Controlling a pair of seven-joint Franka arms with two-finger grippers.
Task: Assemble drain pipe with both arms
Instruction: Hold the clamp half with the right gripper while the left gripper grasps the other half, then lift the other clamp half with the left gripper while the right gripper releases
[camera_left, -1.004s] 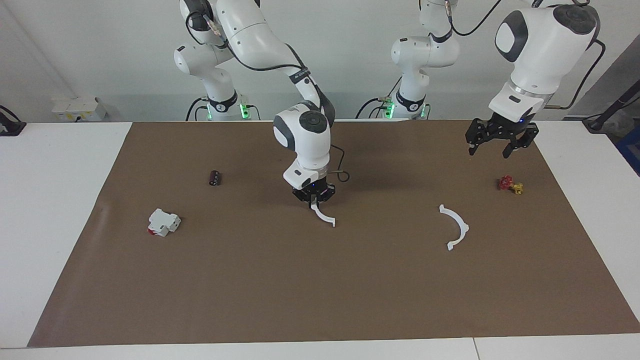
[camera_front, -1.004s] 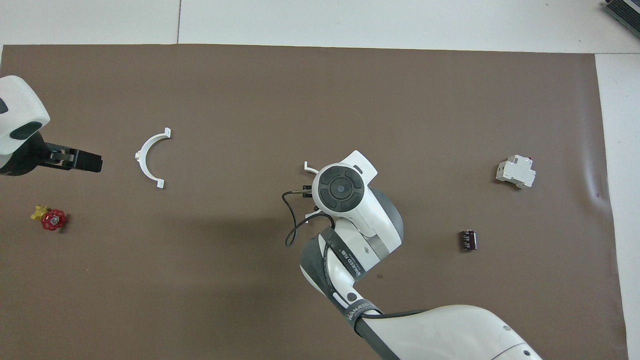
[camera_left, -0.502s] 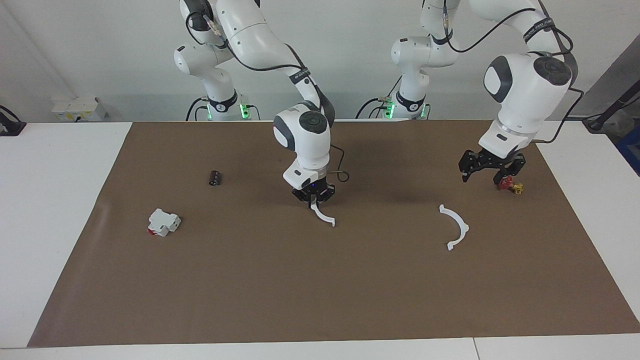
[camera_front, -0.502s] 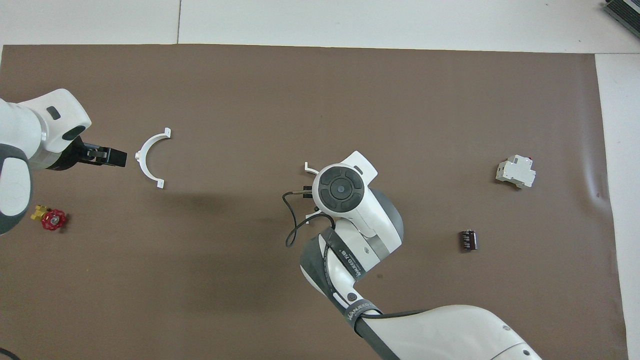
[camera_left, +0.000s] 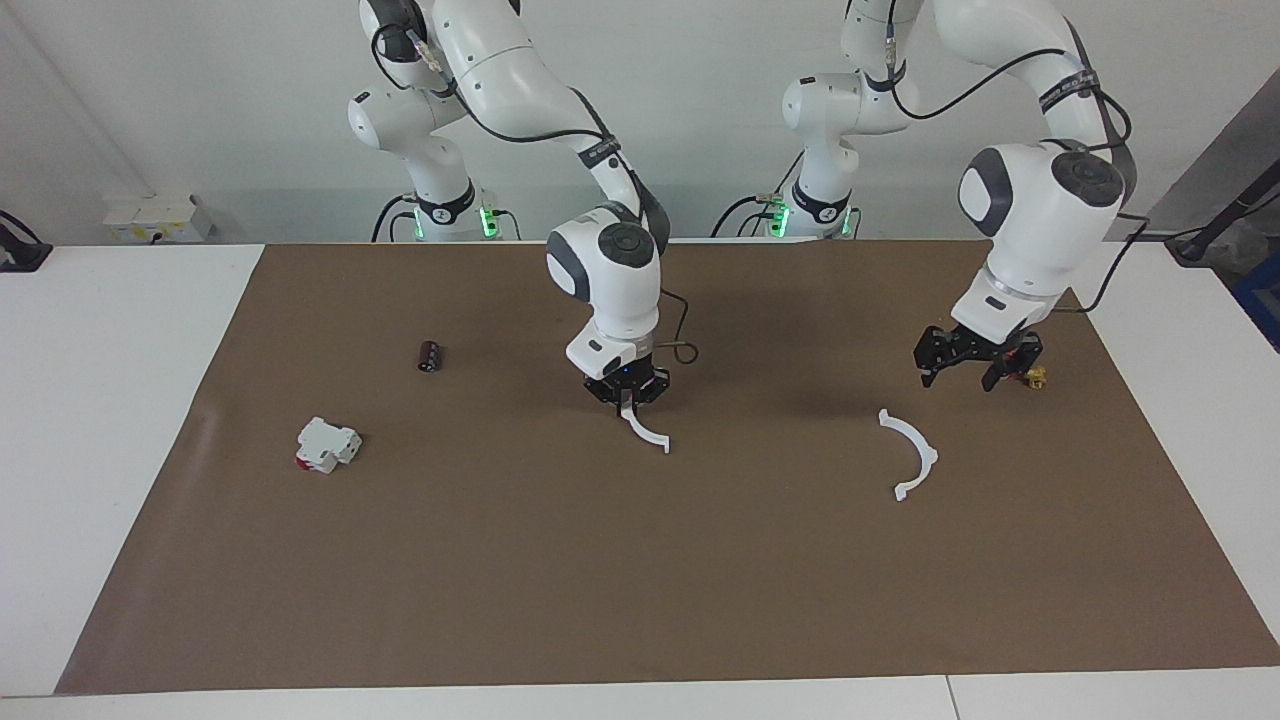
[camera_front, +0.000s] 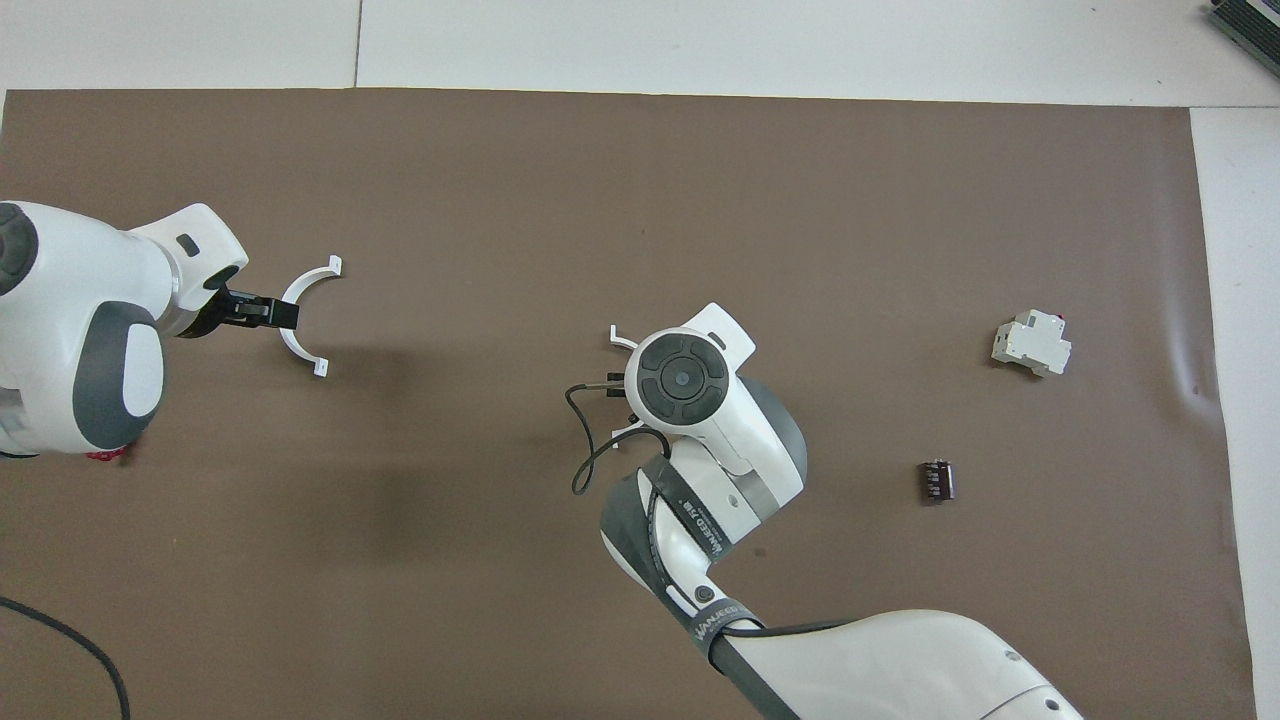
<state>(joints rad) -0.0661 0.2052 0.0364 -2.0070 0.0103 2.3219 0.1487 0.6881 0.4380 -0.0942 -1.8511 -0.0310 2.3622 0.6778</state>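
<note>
The right hand (camera_left: 628, 400) pinches one half-ring (camera_left: 645, 430) near the middle of the counter (camera_left: 560, 580), gripping its middle so both ends stick out, probably for mating. The other half-ring (camera_left: 912, 452) lies flat toward the left arm's end. The left hand (camera_left: 966, 366) hangs spread above the mat beside it, apparently lining up for a pickup. From overhead, the right arm's wrist hides most of its half-ring and the grip itself. A small red and yellow piece (camera_left: 1034, 376) is mostly covered by the left hand.
</note>
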